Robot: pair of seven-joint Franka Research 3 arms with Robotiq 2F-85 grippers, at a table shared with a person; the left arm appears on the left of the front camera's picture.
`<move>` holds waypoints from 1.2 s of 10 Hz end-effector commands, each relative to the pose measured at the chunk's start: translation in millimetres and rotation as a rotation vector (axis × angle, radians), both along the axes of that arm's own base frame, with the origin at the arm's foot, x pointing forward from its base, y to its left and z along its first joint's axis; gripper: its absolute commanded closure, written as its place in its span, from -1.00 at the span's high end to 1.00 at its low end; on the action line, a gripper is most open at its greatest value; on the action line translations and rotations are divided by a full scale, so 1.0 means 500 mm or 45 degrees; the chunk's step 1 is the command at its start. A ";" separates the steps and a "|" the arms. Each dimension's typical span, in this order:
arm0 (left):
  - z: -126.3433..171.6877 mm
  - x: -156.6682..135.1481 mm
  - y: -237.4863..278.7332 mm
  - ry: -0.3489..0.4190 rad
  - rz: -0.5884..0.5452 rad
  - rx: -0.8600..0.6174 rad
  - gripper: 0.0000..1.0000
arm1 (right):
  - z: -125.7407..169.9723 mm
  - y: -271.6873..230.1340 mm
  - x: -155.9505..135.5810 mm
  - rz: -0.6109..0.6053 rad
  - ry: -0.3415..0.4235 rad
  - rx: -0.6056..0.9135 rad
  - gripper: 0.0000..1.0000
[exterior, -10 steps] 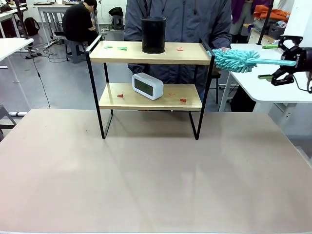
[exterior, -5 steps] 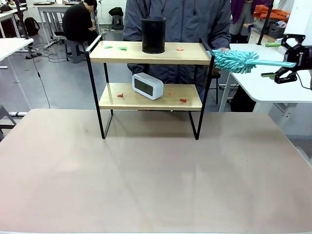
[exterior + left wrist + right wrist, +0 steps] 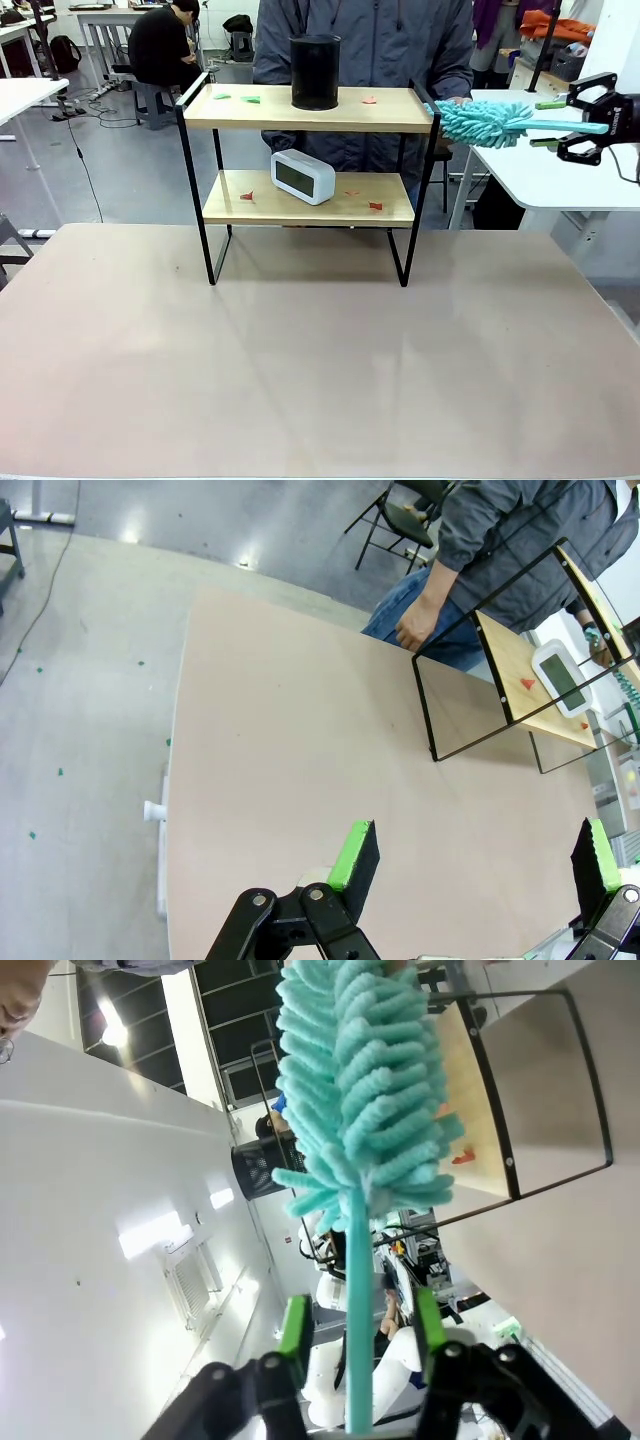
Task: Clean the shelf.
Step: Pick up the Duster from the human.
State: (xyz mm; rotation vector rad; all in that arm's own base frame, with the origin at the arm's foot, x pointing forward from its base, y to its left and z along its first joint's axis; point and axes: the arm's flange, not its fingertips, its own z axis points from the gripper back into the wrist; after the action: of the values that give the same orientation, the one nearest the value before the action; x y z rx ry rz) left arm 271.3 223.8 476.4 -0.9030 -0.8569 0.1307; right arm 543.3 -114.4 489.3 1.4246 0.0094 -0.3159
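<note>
Beige table (image 3: 320, 360), shelf (image 3: 262, 110) at its far edge; grey floor (image 3: 120, 185) beyond

canister (image 3: 315, 72) on top board of shelf (image 3: 400, 108), clock (image 3: 302, 176) on lower board, duster (image 3: 485, 123) at its right end

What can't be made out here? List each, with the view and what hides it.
Clock display: front view, too small to read.
Cup contents: front view, hidden by its wall.
Scraps on the shelf: front view, too small to identify.
Shelf's far end: left wrist view, cut off by right edge.
</note>
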 end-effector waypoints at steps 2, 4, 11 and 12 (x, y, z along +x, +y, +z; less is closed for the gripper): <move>-0.002 0.006 0.000 -0.035 -0.006 0.005 1.00 | 0.003 0.011 0.015 -0.018 -0.013 0.002 -0.83; -0.002 0.006 0.000 -0.035 -0.006 0.005 1.00 | -0.001 0.007 0.015 -0.024 -0.006 0.005 -1.00; -0.002 0.006 0.000 -0.035 -0.006 0.005 1.00 | 0.003 0.004 0.009 -0.027 -0.029 -0.050 -1.00; -0.002 0.006 0.000 -0.035 -0.006 0.005 1.00 | 0.021 -0.013 -0.014 -0.023 -0.064 -0.048 -1.00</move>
State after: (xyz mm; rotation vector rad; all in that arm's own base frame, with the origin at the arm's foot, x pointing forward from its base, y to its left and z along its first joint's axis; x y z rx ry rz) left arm 271.4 223.6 476.4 -0.9031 -0.8565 0.1301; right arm 544.9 -117.0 489.0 1.4059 -0.0118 -0.3244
